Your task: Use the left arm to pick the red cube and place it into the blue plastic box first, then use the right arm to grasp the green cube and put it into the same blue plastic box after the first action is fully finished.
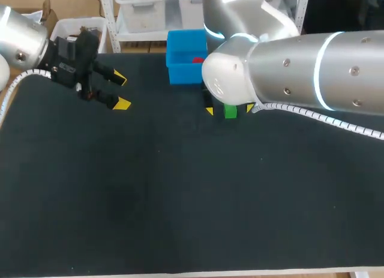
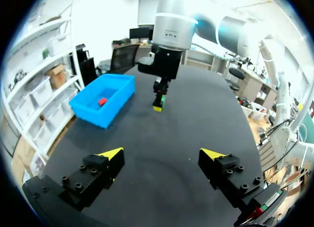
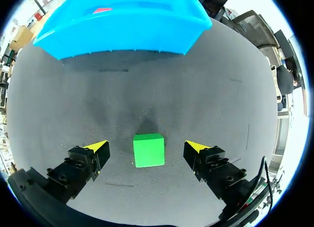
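As right gripper (image 3: pixel 146 145) gapes, green cube (image 3: pixel 148 151) centred between, seemingly untouched.

The box (image 1: pixel 183 74) sits at the far edge of the table (image 1: pixel 180 206), near the middle, and one cube (image 1: pixel 197 60) lies inside it. The other cube (image 1: pixel 230 111) lies on the table just in front of the box, between the spread fingers of the right gripper (image 3: pixel 147 147), with a gap on each side. The left gripper (image 1: pixel 120 90) hangs with fingers apart, left of the box and well apart from both cubes.
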You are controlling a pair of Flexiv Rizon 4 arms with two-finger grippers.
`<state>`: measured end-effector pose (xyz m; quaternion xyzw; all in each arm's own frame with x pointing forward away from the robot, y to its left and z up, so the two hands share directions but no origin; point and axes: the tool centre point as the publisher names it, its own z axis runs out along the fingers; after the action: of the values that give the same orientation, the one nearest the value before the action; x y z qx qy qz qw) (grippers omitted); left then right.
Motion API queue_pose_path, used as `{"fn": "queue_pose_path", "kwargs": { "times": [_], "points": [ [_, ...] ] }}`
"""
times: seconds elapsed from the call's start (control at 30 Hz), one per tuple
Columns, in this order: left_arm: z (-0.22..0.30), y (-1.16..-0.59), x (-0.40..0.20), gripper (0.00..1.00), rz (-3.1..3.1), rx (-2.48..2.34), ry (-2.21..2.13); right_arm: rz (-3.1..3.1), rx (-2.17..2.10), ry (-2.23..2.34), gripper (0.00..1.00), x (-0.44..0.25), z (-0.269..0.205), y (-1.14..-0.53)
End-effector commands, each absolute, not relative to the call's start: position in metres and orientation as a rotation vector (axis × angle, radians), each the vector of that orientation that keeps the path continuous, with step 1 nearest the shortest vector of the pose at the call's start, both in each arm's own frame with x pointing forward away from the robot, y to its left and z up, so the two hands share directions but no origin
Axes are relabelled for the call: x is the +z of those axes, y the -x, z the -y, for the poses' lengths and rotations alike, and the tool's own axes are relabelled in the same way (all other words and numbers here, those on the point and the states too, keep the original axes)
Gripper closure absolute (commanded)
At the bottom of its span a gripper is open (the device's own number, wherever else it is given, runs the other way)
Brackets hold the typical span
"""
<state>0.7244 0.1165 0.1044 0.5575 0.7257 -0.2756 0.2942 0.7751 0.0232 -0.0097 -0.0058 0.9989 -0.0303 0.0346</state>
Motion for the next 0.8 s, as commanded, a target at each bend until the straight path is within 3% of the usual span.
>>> {"fn": "queue_pose_path", "kwargs": {
  "times": [0.03, 0.07, 0.17, 0.23, 0.27, 0.8],
  "points": [
    [-0.117, -0.724, 0.103, 0.0, -1.925, -0.734, -1.483, -3.077, -0.088, 0.015, 0.12, -0.013, -0.023, -0.775],
    [-0.117, -0.724, 0.103, 0.0, -1.925, -0.734, -1.483, -3.08, -0.082, 0.012, 0.45, -0.014, -0.023, -0.774],
    [-0.117, -0.724, 0.103, 0.0, -1.925, -0.734, -1.483, -3.088, -0.079, 0.006, 0.62, -0.019, -0.022, -0.773],
    [-0.117, -0.724, 0.103, 0.0, -1.925, -0.734, -1.483, -3.094, -0.079, 0.004, 0.8, -0.021, -0.022, -0.772],
    [-0.117, -0.724, 0.103, 0.0, -1.925, -0.734, -1.483, -3.096, -0.079, 0.005, 1.0, -0.022, -0.022, -0.771],
    [-0.117, -0.724, 0.103, 0.0, -1.925, -0.734, -1.483, -3.082, -0.099, 0.011, 1.0, -0.001, -0.012, -0.764]
  ]
}}
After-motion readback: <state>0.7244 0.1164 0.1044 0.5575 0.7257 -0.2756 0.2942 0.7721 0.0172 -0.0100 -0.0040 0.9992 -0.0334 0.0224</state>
